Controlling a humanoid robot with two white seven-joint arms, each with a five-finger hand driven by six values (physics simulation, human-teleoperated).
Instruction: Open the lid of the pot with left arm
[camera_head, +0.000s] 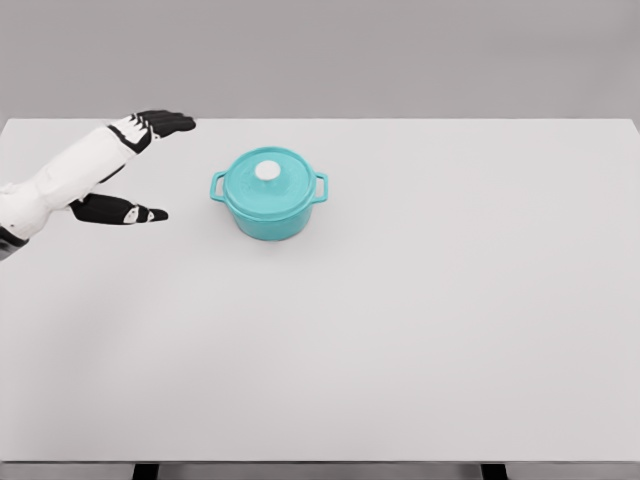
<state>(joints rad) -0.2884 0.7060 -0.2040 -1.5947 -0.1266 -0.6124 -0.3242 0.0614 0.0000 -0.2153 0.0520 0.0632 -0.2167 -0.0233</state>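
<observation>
A teal pot (270, 205) with two side handles stands on the white table (420, 320), left of the middle. Its teal lid (285, 183) sits closed on top, with a white knob (267, 171) at the centre. My left hand (150, 165) hovers to the left of the pot, apart from it, about a hand's width from the near handle. It is open: the black fingers (168, 122) stretch out to the right, and the thumb (130, 212) points right toward the pot. Nothing is in the hand. The right arm does not show.
The table's far edge runs just behind the hand and the pot. Its front edge lies near the bottom of the picture, with dark legs below it. Nothing else stands on the table.
</observation>
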